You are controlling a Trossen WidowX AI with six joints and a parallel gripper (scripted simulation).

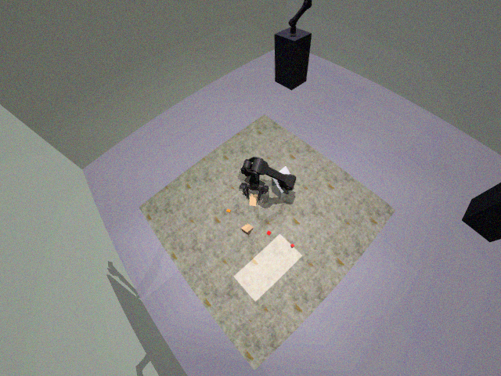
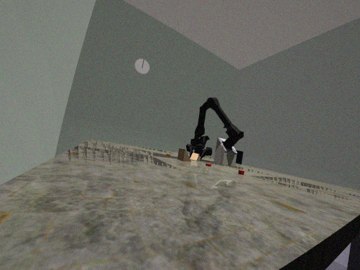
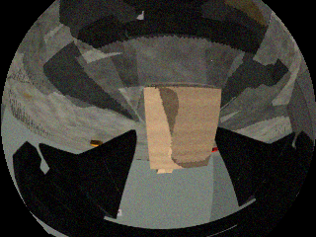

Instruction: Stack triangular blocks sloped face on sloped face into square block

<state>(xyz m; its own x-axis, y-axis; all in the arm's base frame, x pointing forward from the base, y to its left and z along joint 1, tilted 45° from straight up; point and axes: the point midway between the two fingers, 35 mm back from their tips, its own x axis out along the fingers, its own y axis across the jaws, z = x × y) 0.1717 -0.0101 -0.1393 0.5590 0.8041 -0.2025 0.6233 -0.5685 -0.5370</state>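
My gripper [image 1: 254, 197] [image 2: 196, 154] [image 3: 177, 133] points down and is low over one tan triangular block [image 1: 253, 200] [image 2: 194, 156] [image 3: 197, 118]. The fingers are open on either side of this block, and the wrist view shows a gap between each finger and it. The block rests on the table with a lit tan face showing, partly in shadow. The other triangular block [image 1: 246, 228] [image 2: 183, 154] [image 3: 164, 171] stands apart on the table, beyond the first one in the wrist view, where mostly hidden. The contact of fingertips with the table cannot be told.
A small orange block [image 1: 228, 210] [image 2: 168, 154] [image 3: 96, 143] lies to one side. Two small red blocks, one nearer [image 1: 268, 233] [image 2: 208, 164] and one at the edge [image 1: 292, 245] [image 2: 241, 172] of a pale rectangle [image 1: 263, 275], lie on the other. A white-topped grey object [image 1: 285, 170] [image 2: 220, 153] stands by the arm's base.
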